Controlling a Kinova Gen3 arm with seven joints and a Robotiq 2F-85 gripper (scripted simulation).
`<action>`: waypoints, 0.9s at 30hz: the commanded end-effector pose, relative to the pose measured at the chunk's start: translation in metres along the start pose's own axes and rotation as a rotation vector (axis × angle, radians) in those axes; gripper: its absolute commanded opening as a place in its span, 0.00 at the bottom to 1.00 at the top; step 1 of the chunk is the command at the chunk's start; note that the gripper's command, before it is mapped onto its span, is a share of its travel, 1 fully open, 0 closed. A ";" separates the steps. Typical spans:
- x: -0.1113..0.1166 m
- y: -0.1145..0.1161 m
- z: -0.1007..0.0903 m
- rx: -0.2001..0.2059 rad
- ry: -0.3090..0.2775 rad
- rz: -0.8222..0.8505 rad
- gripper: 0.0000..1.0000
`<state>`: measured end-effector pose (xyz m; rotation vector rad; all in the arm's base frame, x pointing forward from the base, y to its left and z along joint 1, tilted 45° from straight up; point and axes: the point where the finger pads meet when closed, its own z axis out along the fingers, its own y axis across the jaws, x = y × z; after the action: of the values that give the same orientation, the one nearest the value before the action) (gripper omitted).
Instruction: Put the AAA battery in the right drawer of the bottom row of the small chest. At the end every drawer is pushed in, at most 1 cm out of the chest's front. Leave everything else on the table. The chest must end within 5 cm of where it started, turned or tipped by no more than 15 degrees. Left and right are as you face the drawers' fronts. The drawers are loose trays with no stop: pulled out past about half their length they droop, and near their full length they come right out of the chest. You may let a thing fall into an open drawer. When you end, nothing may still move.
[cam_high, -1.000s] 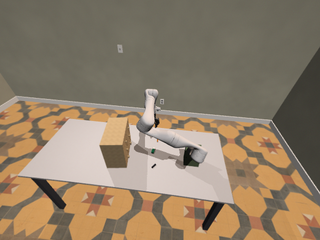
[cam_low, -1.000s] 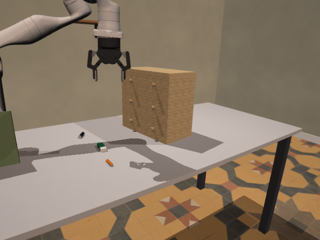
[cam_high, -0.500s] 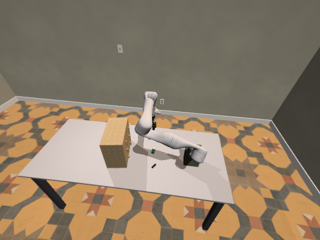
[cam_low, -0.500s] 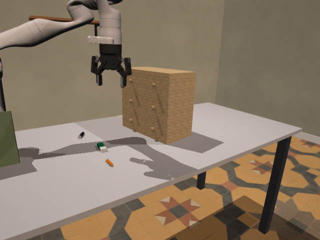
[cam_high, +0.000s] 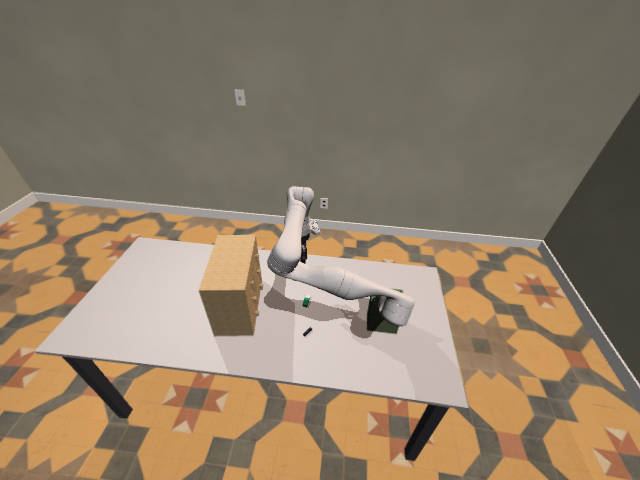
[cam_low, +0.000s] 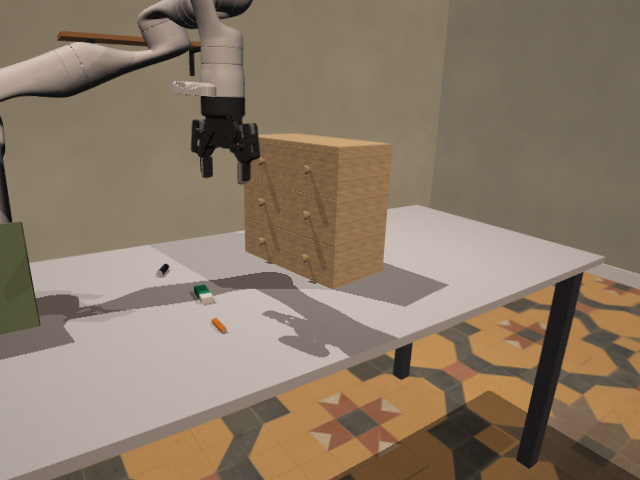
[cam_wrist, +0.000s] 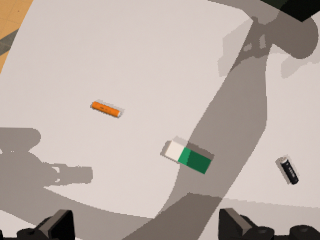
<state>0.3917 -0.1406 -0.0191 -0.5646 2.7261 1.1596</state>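
Observation:
A thin orange cylinder with a silver tip (cam_low: 219, 324), which looks like the AAA battery, lies on the white table; it also shows in the wrist view (cam_wrist: 107, 108). The wooden chest (cam_low: 317, 206) stands upright with all drawers pushed in; it also shows in the top view (cam_high: 232, 284). The bottom-right drawer's knob (cam_low: 305, 256) is low on the chest's front. My gripper (cam_low: 223, 173) is open and empty. It hangs high above the table, pointing down, just in front of the top drawer row. Its fingers show at the bottom of the wrist view (cam_wrist: 146, 227).
A green and white eraser-like block (cam_low: 204, 293) lies between the battery and a short black cylinder (cam_low: 162, 269). A dark green box (cam_low: 15, 279) stands by the arm's base. The table's near edge runs in front of the battery.

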 end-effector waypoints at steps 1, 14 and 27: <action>0.000 0.000 0.003 0.001 0.005 0.034 1.00; -0.001 -0.001 0.008 0.010 0.007 0.165 1.00; -0.002 -0.001 0.010 0.013 0.007 0.211 1.00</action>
<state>0.3934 -0.1334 -0.0267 -0.2867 2.8515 1.1853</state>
